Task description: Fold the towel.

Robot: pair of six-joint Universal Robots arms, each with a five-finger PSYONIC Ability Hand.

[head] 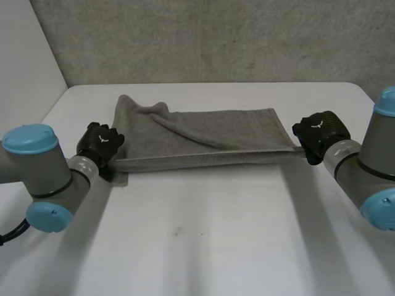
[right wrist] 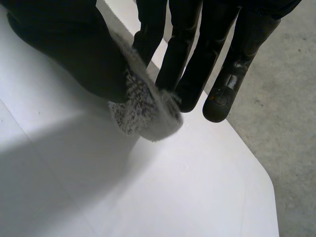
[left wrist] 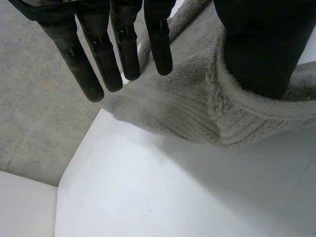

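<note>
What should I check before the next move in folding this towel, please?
1. Right hand pinching a towel corner: ok.
2. Left hand at the opposite near corner, firm hold: cannot tell.
3. Near edge stretched straight between the hands: ok.
4. Far part lying flat: not ok, rumpled on the left hand's side.
5. Far part resting on the table: ok.

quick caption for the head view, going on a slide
The left hand and right hand pinch opposite ends of the grey towel along its near edge, stretching it straight across the white table.
</note>
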